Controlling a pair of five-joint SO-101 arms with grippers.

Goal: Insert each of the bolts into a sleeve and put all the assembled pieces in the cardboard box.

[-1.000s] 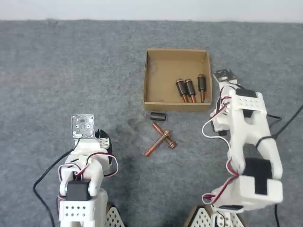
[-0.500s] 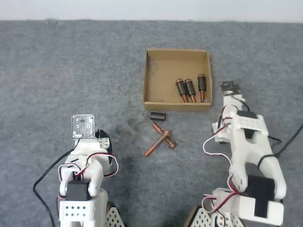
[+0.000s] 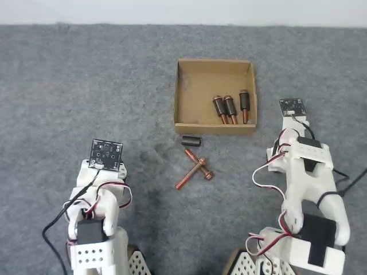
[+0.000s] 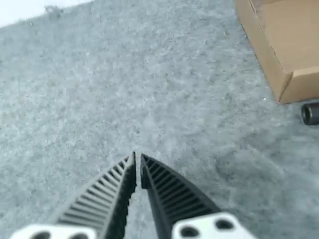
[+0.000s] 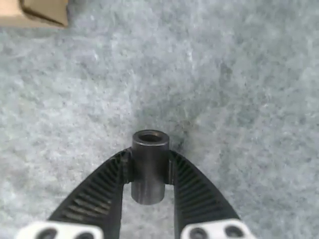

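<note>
A cardboard box (image 3: 215,127) at the table's middle back holds three bolts in sleeves (image 3: 230,107). In front of it lie a loose black sleeve (image 3: 191,140) and two crossed copper bolts (image 3: 191,157) (image 3: 186,179). My right gripper (image 5: 149,159) is shut on another black sleeve (image 5: 148,172), held upright with its bore showing, just above the carpet. The right arm (image 3: 301,166) stands to the right of the box. My left gripper (image 4: 137,158) is shut and empty over bare carpet. The left arm (image 3: 97,195) is at the near left. The loose sleeve (image 4: 310,113) lies far from it.
Grey carpet (image 3: 86,86) covers the whole table. A corner of the box (image 4: 269,55) shows in the left wrist view, and another box corner (image 5: 42,12) in the right wrist view. Open carpet lies left of the box and between the arms.
The right arm has shifted slightly toward the near right. The left arm's wrist has shifted slightly to the left and up.
</note>
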